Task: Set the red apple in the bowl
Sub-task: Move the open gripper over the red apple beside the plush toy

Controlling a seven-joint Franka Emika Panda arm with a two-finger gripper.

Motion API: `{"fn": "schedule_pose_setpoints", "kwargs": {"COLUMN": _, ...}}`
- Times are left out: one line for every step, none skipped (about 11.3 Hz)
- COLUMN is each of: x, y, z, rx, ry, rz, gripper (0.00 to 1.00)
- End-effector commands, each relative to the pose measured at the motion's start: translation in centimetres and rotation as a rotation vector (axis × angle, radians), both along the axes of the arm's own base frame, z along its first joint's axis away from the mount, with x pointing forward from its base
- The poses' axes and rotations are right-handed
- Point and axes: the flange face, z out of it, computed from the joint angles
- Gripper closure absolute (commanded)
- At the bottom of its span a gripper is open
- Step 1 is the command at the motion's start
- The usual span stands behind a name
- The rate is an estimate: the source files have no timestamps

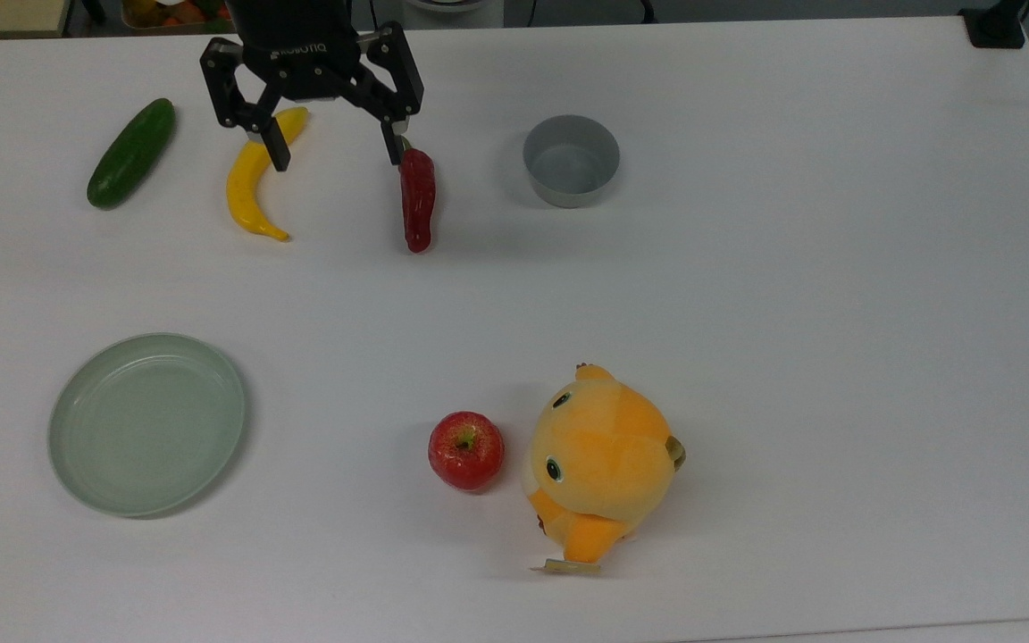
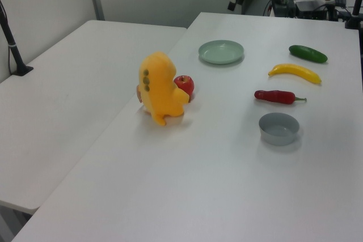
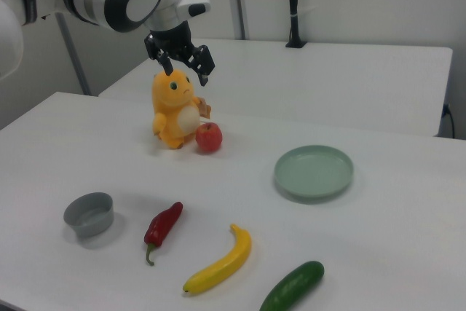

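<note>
The red apple (image 1: 466, 451) rests on the white table beside an orange plush toy (image 1: 599, 464); it also appears as the apple (image 2: 184, 84) in the left view and the apple (image 3: 209, 137) in the right view. The grey bowl (image 1: 571, 161) stands empty at the table's far side, also seen as the bowl (image 2: 278, 128) and the bowl (image 3: 89, 214). My gripper (image 1: 336, 154) hangs open and empty high over the banana and chili in the top view; in the right view the gripper (image 3: 186, 73) hovers well above the table.
A red chili (image 1: 417, 199), yellow banana (image 1: 255, 177) and green cucumber (image 1: 131, 153) lie in a row in the top view's upper left. A pale green plate (image 1: 147, 423) sits at the top view's lower left. The plush toy stands close to the apple's right side.
</note>
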Motion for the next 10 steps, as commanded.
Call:
{"fn": "schedule_pose_setpoints", "kwargs": {"x": 3.6, "y": 1.1, "z": 0.3, "rx": 0.005, "ry": -0.114, "rz": -0.009, "gripper": 0.00}}
{"fn": "schedule_pose_setpoints", "kwargs": {"x": 4.7, "y": 1.8, "z": -0.6, "rx": 0.003, "ry": -0.144, "rz": -0.004, "gripper": 0.00}}
{"fn": "schedule_pose_setpoints", "kwargs": {"x": 6.0, "y": 2.9, "z": -2.2, "rx": 0.000, "ry": -0.186, "rz": 0.004, "gripper": 0.00}}
{"fn": "schedule_pose_setpoints", "kwargs": {"x": 7.3, "y": 3.9, "z": -4.7, "rx": -0.005, "ry": -0.199, "rz": 0.014, "gripper": 0.00}}
{"fn": "schedule_pose_setpoints", "kwargs": {"x": 8.2, "y": 4.5, "z": -6.6, "rx": -0.016, "ry": -0.206, "rz": 0.030, "gripper": 0.00}}
{"fn": "schedule_pose_setpoints", "kwargs": {"x": 8.8, "y": 4.7, "z": -7.7, "rx": -0.021, "ry": -0.219, "rz": 0.042, "gripper": 0.00}}
{"fn": "schedule_pose_setpoints", "kwargs": {"x": 9.2, "y": 5.7, "z": -9.1, "rx": -0.029, "ry": -0.218, "rz": 0.069, "gripper": 0.00}}
{"fn": "schedule_pose_setpoints", "kwargs": {"x": 9.8, "y": 6.1, "z": -10.8, "rx": -0.038, "ry": -0.226, "rz": 0.085, "gripper": 0.00}}
{"fn": "schedule_pose_setpoints", "kwargs": {"x": 10.5, "y": 6.5, "z": -12.9, "rx": -0.047, "ry": -0.229, "rz": 0.101, "gripper": 0.00}}
{"fn": "schedule_pose_setpoints", "kwargs": {"x": 11.0, "y": 7.7, "z": -14.7, "rx": -0.061, "ry": -0.240, "rz": 0.132, "gripper": 0.00}}
